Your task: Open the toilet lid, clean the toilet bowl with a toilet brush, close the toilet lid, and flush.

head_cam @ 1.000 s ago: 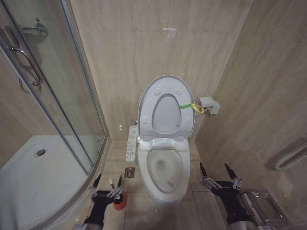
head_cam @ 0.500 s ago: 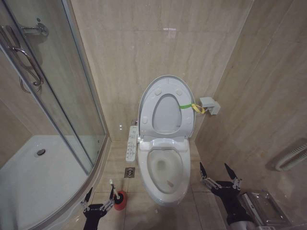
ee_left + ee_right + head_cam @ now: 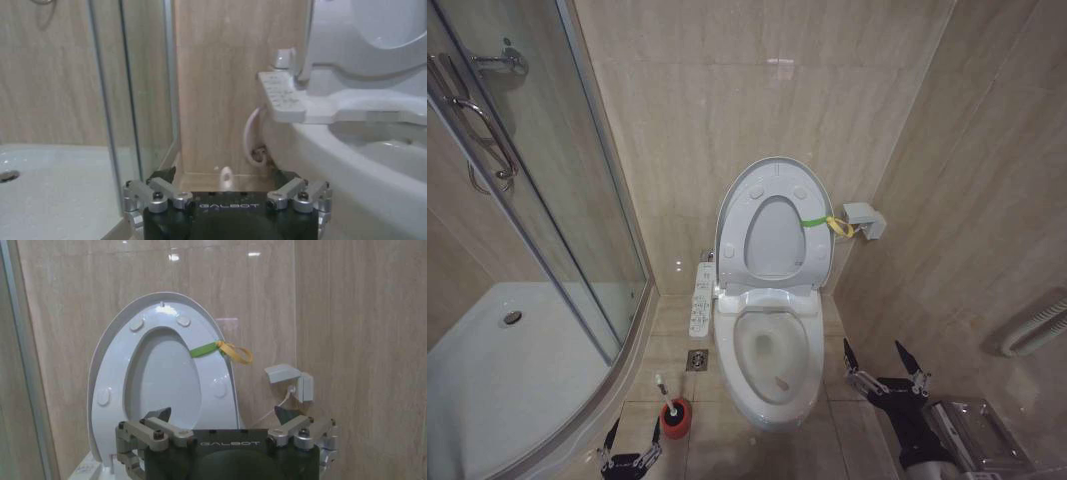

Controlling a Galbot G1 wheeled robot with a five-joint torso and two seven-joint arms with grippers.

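Observation:
The toilet lid (image 3: pixel 772 190) stands upright against the wall with the ring seat raised against it; a yellow-green strap (image 3: pixel 825 222) hangs off its edge. Below it the toilet bowl (image 3: pixel 772 385) lies uncovered. The toilet brush (image 3: pixel 665 393) stands in its red cup holder (image 3: pixel 676 420) on the floor left of the bowl. My left gripper (image 3: pixel 631 452) is open just below and left of the holder, clear of the brush. My right gripper (image 3: pixel 885 363) hangs open to the right of the bowl, holding nothing. The right wrist view faces the lid (image 3: pixel 113 370) and strap (image 3: pixel 220 350).
A white control panel (image 3: pixel 701 296) juts from the bowl's left side. The glass shower door (image 3: pixel 547 200) and white shower tray (image 3: pixel 497 370) fill the left. A floor drain (image 3: pixel 697 359) lies by the bowl. A small white wall box (image 3: pixel 864 220) sits right of the lid.
My left gripper has drawn back from the red holder toward the picture's lower edge, leaving the brush standing in it. The right arm has not moved.

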